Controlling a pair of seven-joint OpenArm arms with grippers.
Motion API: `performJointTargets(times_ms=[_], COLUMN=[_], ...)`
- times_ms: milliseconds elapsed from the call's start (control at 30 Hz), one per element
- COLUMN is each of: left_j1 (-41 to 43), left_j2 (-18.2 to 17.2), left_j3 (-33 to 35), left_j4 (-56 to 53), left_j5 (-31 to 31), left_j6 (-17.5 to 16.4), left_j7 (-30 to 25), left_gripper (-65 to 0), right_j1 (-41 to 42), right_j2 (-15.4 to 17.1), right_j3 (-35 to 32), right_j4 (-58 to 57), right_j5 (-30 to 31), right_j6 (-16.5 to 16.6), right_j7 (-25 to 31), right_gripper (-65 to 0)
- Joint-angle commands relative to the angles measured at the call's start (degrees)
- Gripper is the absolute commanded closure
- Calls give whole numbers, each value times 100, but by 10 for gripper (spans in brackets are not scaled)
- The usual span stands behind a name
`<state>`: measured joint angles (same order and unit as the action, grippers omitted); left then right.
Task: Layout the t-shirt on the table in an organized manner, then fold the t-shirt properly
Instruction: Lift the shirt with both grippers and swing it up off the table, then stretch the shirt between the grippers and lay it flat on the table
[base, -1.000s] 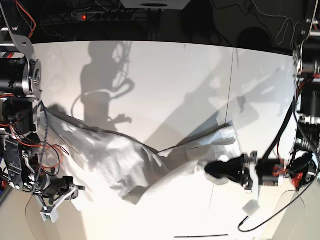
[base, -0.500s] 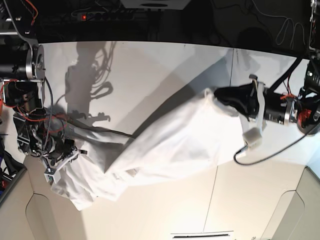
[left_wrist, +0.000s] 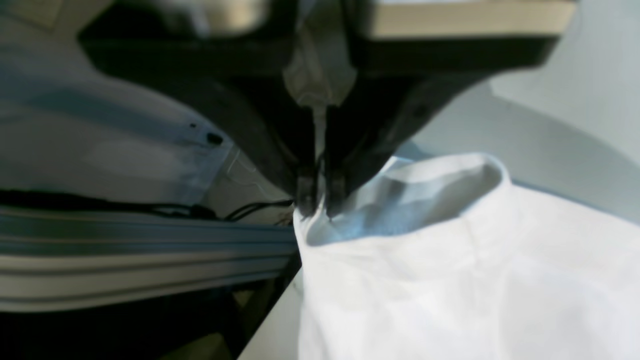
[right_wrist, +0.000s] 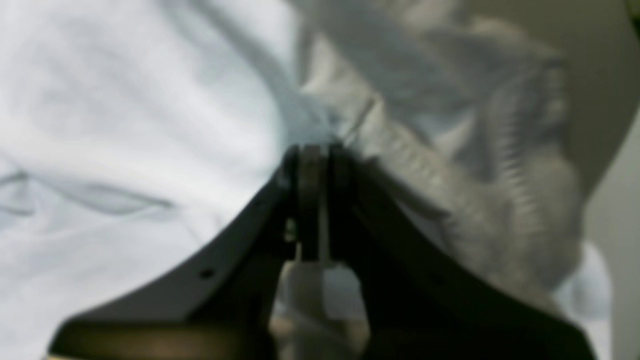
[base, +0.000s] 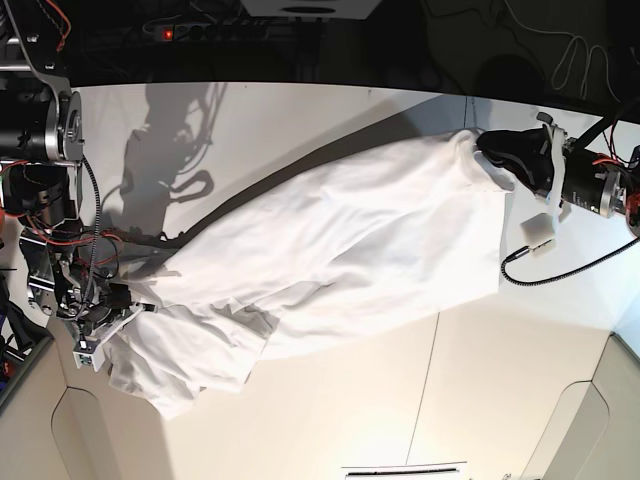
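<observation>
1. Left tool (left_wrist: 316, 202): black fingers pinched tight on the edge of the plain white, wrinkled cotton t-shirt (base: 350, 240), right by a hemmed opening that gapes beside the tips. In the base view the left tool (base: 487, 146) is at the far right end of the cloth.
2. Right tool (right_wrist: 312, 152): black fingers closed together with a bunch of white fabric caught between the tips; blurry, but the cloth gathers into the pinch. In the base view the right tool (base: 112, 303) is at the lower left end of the shirt.
3. Shirt location: strung diagonally between both tools over the smooth matte white desk (base: 300, 130), upper right to lower left. The middle looks to sag toward the desk; can't tell how much actually touches. Lower-left part is crumpled and doubled over.
4. Step in hand, my read: spreading the shirt flat before any fold.
5. To do it well:
   - keep both pinches firm; the thin edge could slip out
   - pull the tools apart evenly so the body goes taut without twisting
   - lower both ends together so the cloth lays down flat, not in a heap
   - the bunch at the lower left needs shaking out or re-gripping, else the creases get trapped
6. Risk: grip points look unmatched, so the shirt may land skewed.
</observation>
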<state>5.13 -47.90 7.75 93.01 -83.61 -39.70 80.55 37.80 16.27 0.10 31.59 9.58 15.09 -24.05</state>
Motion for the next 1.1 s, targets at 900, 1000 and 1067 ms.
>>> performJointTargets(times_ms=[900, 1000, 1067], left_j1=[-13, 61, 164], left_j2=[1204, 1451, 1567], left_j3=[-2979, -2979, -2979], left_j4=[74, 74, 74], left_j5=[551, 549, 549], left_j6=[-30, -30, -30], left_j7=[-1648, -1644, -1561], left_gripper=[-177, -176, -176], right_j1=[70, -63, -210], right_j2=[431, 710, 957], right_j3=[17, 22, 48], right_j4=[2236, 2236, 2236], right_j5=[511, 1008, 1191], right_j6=[592, 743, 791], right_j7=[-1714, -2059, -2098], right_gripper=[-265, -265, -265])
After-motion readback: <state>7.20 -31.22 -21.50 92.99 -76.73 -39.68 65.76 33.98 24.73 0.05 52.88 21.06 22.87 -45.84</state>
